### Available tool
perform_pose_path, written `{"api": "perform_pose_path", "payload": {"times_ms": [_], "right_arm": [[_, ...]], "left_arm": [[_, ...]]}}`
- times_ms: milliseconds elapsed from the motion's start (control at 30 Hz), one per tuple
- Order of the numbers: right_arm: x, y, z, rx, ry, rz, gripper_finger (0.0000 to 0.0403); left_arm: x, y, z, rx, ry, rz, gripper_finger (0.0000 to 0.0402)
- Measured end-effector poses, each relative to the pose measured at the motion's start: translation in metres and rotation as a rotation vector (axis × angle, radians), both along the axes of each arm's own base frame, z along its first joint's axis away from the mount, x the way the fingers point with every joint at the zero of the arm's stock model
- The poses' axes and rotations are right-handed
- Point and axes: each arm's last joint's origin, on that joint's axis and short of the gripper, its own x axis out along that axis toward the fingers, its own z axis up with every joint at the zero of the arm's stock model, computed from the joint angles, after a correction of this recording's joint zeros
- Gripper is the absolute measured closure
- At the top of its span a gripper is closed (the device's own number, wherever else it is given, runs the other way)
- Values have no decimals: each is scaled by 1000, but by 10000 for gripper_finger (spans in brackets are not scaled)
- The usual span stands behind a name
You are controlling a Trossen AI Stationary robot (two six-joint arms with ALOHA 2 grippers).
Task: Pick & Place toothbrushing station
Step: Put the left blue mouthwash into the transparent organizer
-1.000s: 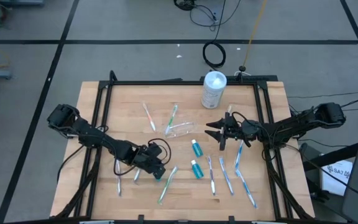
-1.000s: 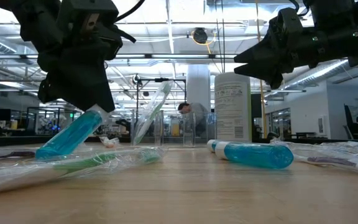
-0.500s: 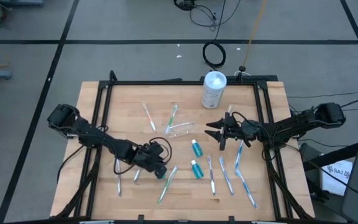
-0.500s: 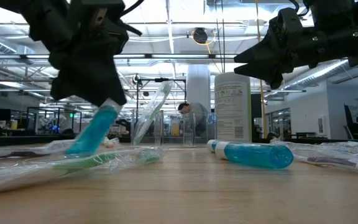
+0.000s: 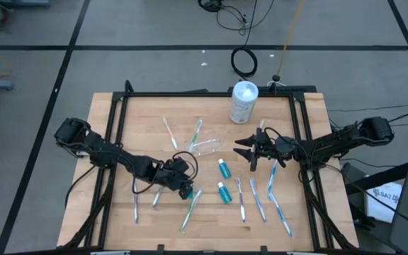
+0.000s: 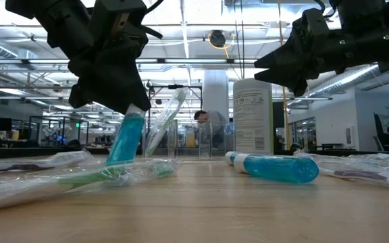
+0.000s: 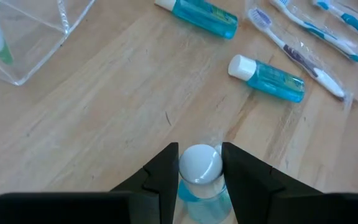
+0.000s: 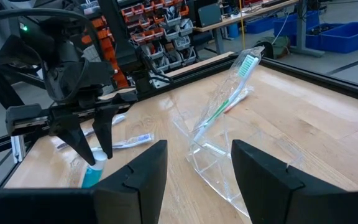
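Left gripper clamped on small blue-liquid white-capped bottle, tilted just above wooden table; right gripper agape, empty; slip likely if pinch loosens.

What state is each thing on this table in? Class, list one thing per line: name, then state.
Left hand: shut on blue tube, lifted above the table.
Blue tube: held, nearly upright.
Right hand: open, empty, above the table.
Two loose blue tubes: lying flat, capped.
Clear holder: holds one wrapped toothbrush, leaning.
White canister: upright, lid on.
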Motion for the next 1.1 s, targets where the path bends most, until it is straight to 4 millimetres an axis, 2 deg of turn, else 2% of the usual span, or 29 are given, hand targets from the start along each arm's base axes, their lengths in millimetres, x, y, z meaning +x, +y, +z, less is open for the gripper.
{"api": "perform_pose_path", "payload": {"times_ms": [567,900,1100], "right_arm": [[0,0,0,0,0,0,232],[0,0,0,0,0,0,232],[0,0,0,0,0,0,232]], "left_arm": [[0,0,0,16,2,-21,280],[6,8,3,32,-41,-21,280],[9,14,4,45,-46,-19,303]]}}
